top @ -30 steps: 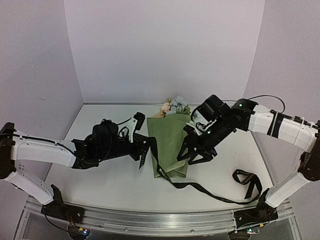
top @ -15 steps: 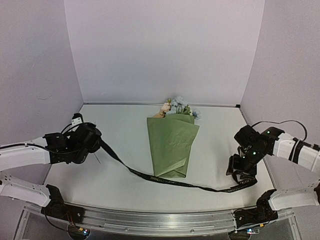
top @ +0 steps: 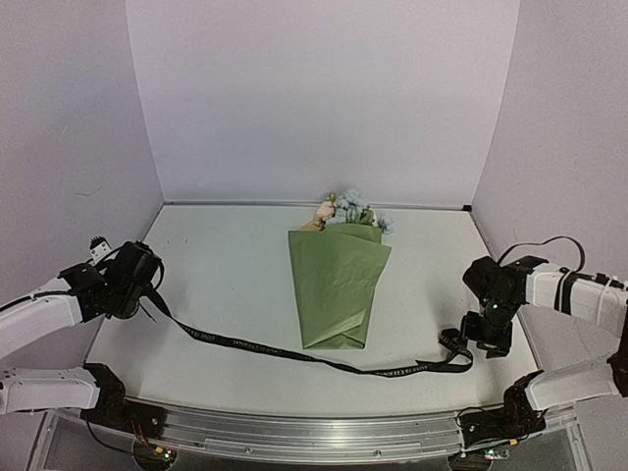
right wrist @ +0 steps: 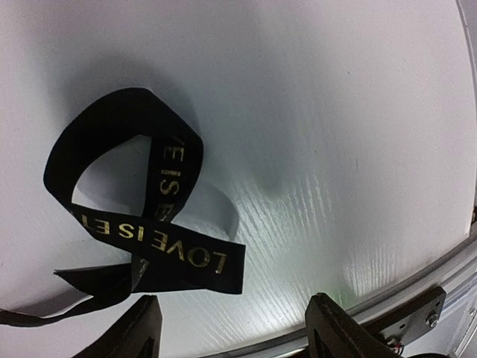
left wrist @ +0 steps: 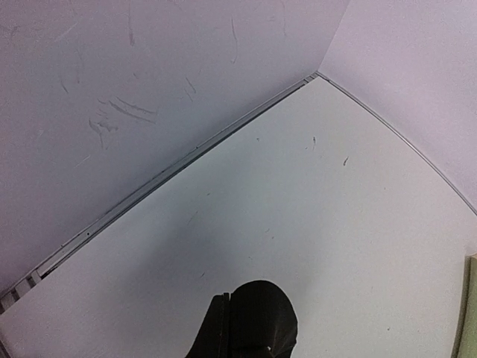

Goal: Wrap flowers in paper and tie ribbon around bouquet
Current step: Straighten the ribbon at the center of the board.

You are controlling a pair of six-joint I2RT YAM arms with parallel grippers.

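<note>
Scuffed white table [top: 226,255], boxed in by pale lilac walls [top: 314,98]. Mid-table, olive-paper bouquet [top: 339,285], blooms toward the far wall. Along the near side, black ribbon [top: 294,354]: left end pinched in the closed left gripper [top: 145,287], looped right end under the right gripper [top: 488,340], jaws apart, holding nothing.

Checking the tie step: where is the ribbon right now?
Top view: the ribbon runs along the near side of the bouquet, past its narrow end, from the left gripper to a loop by the right gripper.
</note>
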